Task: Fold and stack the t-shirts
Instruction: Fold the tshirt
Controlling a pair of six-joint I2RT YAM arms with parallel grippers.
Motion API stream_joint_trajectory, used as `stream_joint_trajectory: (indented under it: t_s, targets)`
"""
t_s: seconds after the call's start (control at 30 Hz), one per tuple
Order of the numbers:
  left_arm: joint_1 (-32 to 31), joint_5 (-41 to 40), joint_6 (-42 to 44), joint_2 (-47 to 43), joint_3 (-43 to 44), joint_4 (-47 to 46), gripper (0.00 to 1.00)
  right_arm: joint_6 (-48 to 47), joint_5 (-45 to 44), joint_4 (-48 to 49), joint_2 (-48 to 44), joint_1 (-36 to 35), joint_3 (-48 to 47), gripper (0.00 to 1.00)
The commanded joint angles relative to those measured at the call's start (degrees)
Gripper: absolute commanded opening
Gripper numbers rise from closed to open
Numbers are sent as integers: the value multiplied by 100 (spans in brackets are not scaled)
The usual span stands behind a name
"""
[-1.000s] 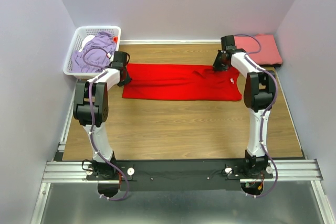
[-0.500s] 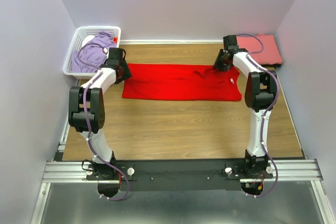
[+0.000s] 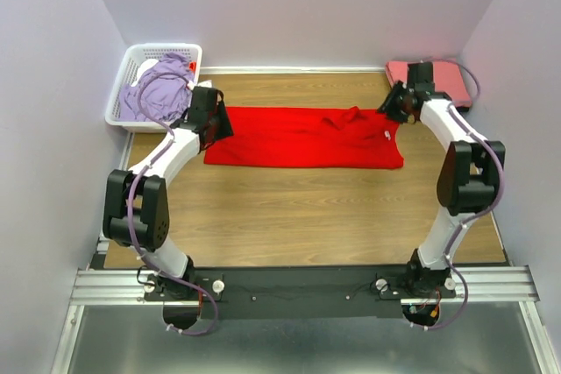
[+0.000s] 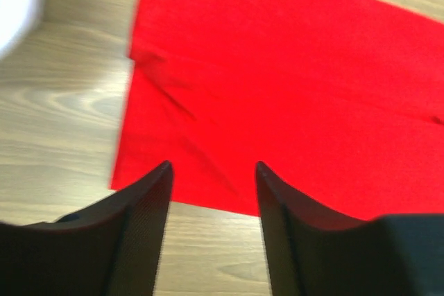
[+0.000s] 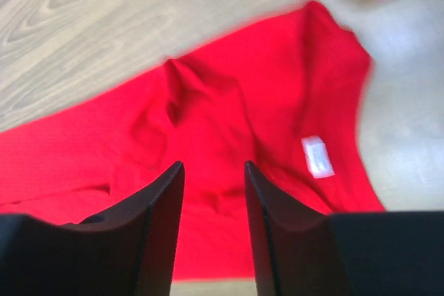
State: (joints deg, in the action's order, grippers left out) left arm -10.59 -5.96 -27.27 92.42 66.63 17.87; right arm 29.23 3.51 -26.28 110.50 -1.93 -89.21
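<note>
While both my claws hung with their jaws apart and nothing between them, the red t-shirt (image 3: 298, 137) lay flat on the table (image 3: 298, 216) as a long band, its long axis running left to right. My left claw (image 3: 213, 120) hovered over the shirt's left short end, with the cloth stretching away to its right. My right claw (image 3: 397, 104) sat at the shirt's far right corner, just beyond the neck tag (image 3: 387, 136), with the cloth to its left. Off the shirt's left end stood the basket (image 3: 162, 47) holding the lavender t-shirt (image 3: 153, 89). Off its right end lay the pink t-shirt (image 3: 438, 76). I judged the next fold would carry one short end over the other, and each arm was nearer its own end.
</note>
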Motion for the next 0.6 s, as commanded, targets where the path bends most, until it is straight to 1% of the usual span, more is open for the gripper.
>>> stream_joint_trajectory:
  t_s: [0.0, 0.07, 0.1, 0.23, 0.3, 0.33, 0.43, 0.57]
  targets:
    - [-84, -20, 99, 170, -300, -213, 55, 415, 728, 588, -432, 332, 1061, 44]
    - [-75, -20, 116, 434, -300, -240, 49, 548, 896, 887, -599, 439, 1614, 39]
    - [-75, -46, 160, 600, -309, -310, 40, 679, 1123, 984, -643, 544, 1782, 36]
    - [-75, -151, 248, 1057, -221, -275, 39, 951, 1284, 1397, -775, 790, 2609, 29]
    - [-75, -178, 274, 1172, -247, -284, 39, 1031, 1275, 1661, -889, 887, 2917, 28]
    - [-66, -195, 283, 1260, -264, -258, 39, 1093, 1206, 1722, -942, 1001, 3214, 26]
    - [-14, -213, 283, 1436, -352, -161, 39, 1120, 1013, 1881, -1047, 1273, 3724, 26]
    - [92, -125, 222, 1463, -686, 15, 35, 1225, 783, 1952, -1153, 1748, 4306, 25]
